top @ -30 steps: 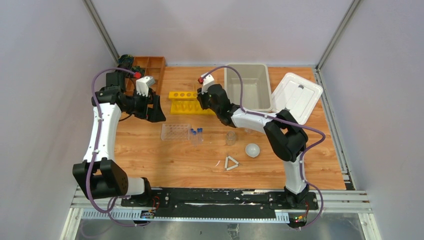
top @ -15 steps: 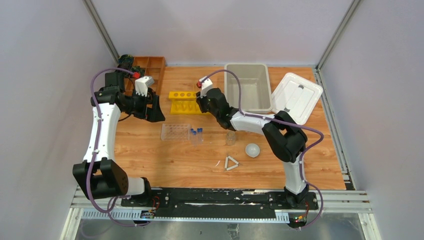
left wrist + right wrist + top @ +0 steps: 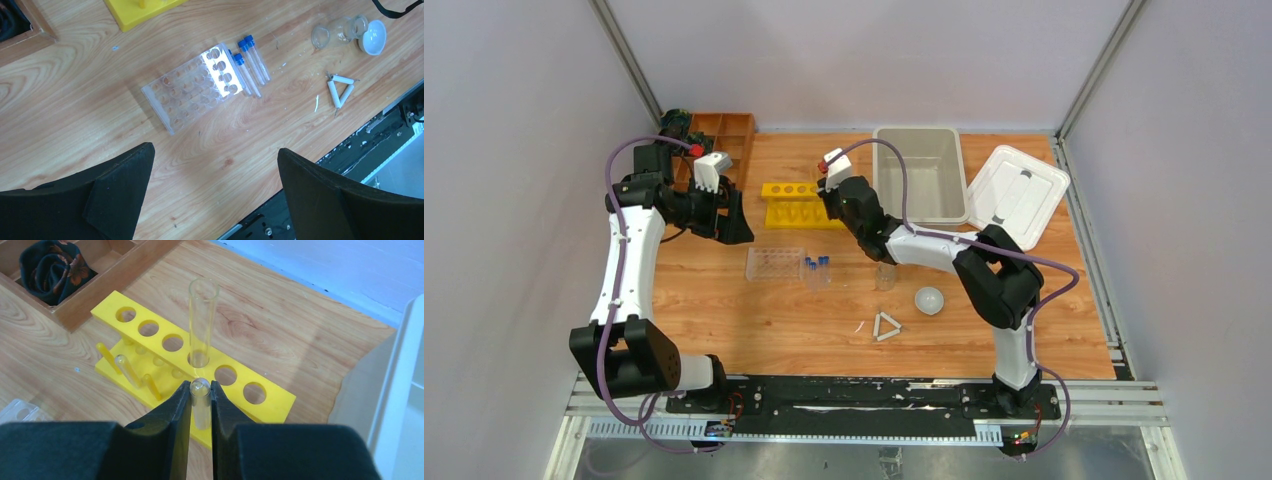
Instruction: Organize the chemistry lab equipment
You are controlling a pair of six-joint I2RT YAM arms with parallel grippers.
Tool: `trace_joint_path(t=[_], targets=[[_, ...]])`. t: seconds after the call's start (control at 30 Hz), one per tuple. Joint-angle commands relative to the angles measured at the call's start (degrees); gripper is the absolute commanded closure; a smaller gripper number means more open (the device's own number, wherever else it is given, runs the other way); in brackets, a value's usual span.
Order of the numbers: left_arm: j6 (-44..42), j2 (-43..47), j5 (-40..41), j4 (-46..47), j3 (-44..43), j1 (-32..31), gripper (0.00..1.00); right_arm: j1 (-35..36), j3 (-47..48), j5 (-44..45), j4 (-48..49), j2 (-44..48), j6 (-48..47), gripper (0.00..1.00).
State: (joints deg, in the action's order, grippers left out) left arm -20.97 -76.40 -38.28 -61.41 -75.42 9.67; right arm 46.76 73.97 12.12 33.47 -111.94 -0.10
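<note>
The right end effector (image 3: 201, 388) pinches a clear test tube (image 3: 200, 410) over the yellow test-tube rack (image 3: 266, 408), where a second tube (image 3: 202, 320) stands upright. The left end effector (image 3: 215, 185), spread wide and empty, hangs above the clear plastic tube rack (image 3: 187, 95) and blue-capped tubes (image 3: 254, 62) on the worktop (image 3: 75, 75).

tubes (image 3: 251, 64) just beside rack (image 3: 190, 92)
</note>
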Motion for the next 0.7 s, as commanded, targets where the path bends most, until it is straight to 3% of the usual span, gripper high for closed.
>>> trace_joint_path(t=[0.0,0.67], targets=[[-0.6,0.3,-0.3,0.1,-0.1,0.5,0.00,0.5,0.8,3.8,3.0,0.8,-1.8,1.00],[-1.1,0.4,-0.2,0.1,0.0,0.9,0.00,0.3,3.4,0.4,1.5,-2.4,-0.3,1.00]])
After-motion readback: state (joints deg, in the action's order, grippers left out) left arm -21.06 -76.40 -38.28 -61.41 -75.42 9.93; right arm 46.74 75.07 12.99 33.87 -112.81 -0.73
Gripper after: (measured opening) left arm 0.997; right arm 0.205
